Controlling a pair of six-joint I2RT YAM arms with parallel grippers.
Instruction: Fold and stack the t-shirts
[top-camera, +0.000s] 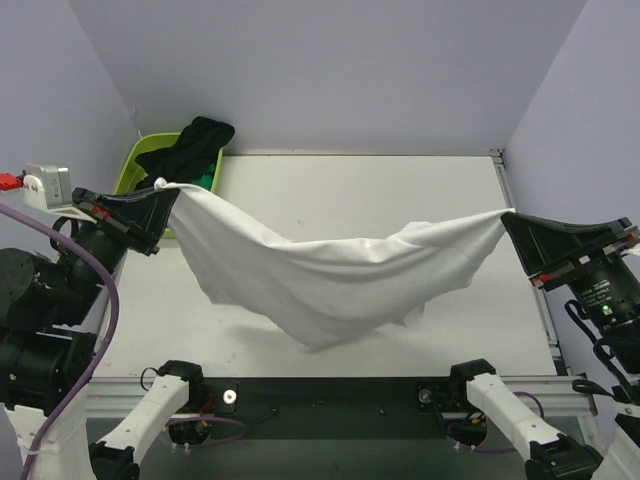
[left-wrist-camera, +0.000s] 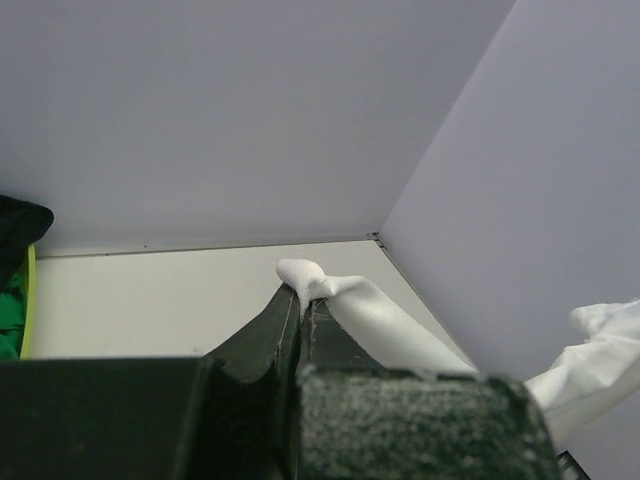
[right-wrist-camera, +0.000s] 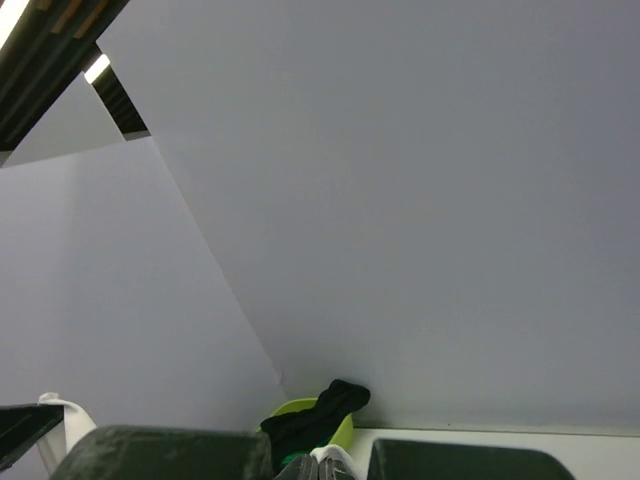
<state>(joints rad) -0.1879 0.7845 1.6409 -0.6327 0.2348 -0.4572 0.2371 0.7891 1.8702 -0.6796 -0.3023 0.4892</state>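
Note:
A large white t-shirt (top-camera: 330, 265) hangs stretched in the air between my two grippers, sagging in the middle above the table. My left gripper (top-camera: 160, 187) is shut on its left corner; in the left wrist view a white bunch of cloth (left-wrist-camera: 305, 272) pokes out past the closed fingertips (left-wrist-camera: 290, 300). My right gripper (top-camera: 508, 215) is shut on the shirt's right corner, and a bit of white cloth (right-wrist-camera: 335, 458) shows at the fingertips in the right wrist view. A black t-shirt (top-camera: 197, 145) drapes over the basket, with green cloth (top-camera: 208, 181) under it.
A lime green plastic basket (top-camera: 138, 160) stands at the table's back left corner, close behind my left gripper. The white table (top-camera: 400, 190) runs to walls at the back and on both sides. A metal rail (top-camera: 530, 290) edges the right side.

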